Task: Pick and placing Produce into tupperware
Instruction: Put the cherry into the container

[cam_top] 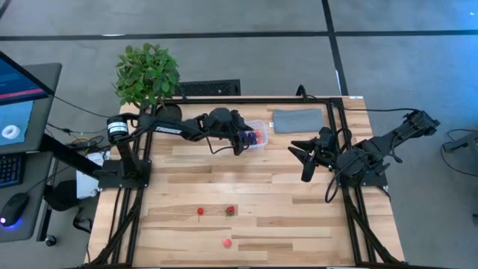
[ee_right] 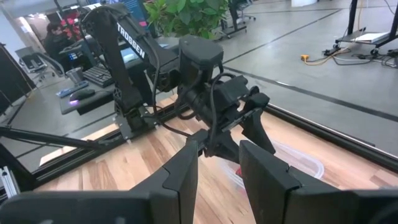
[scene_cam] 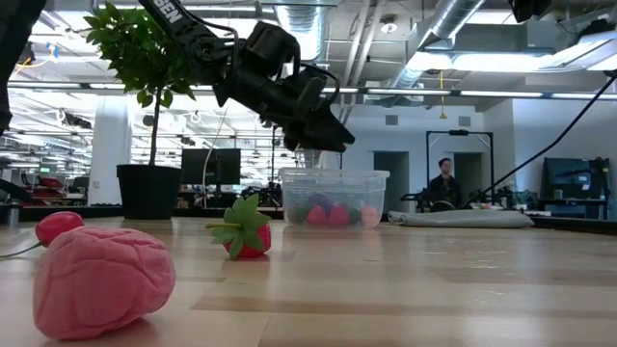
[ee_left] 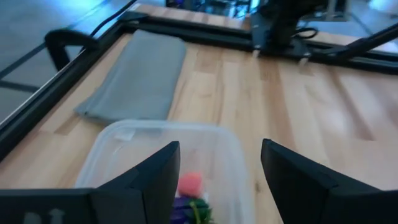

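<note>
Left gripper (cam_top: 246, 140), fingers parted and empty, hovers over the clear tupperware (scene_cam: 334, 198) of toy produce (scene_cam: 328, 213); right gripper (cam_top: 305, 161) waits, partly open.

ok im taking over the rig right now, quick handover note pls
Left pincer: open, empty, above the tupperware at the table's far edge beside the grey pad.
Right pincer: parked over the right side of the table, nothing visibly held.
Done: several produce pieces in the tupperware.
Left: three pieces on the near half of the table, a strawberry, a small red piece and a pink piece.
</note>
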